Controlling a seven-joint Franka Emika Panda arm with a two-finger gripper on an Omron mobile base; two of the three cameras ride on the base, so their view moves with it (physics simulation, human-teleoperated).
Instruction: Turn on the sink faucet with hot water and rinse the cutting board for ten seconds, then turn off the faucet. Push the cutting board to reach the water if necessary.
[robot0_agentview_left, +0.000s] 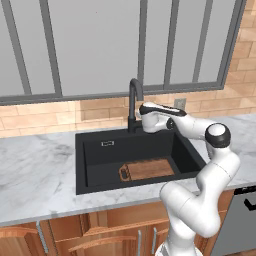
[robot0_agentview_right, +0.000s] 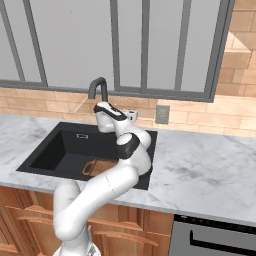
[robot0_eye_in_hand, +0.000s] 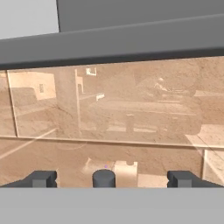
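— Two fingertips (robot0_eye_in_hand: 43, 179) stand wide apart, so the hand (robot0_eye_in_hand: 113, 179) is open, empty, with the faucet (robot0_agentview_left: 133, 102) lever's small dark tip between them.

— And the cutting board (robot0_agentview_left: 148, 170)?

— Flat in the sink (robot0_agentview_left: 95, 165), below the hand, well apart.

text: none legible | labels: none | numbers: none | signs: none

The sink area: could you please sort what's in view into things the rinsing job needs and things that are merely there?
Needed for the job:
- sink
- faucet
- cutting board, lying in the sink
- gripper, open, at the faucet

Merely there:
- wall outlet
- window
- marble counter
- cabinets
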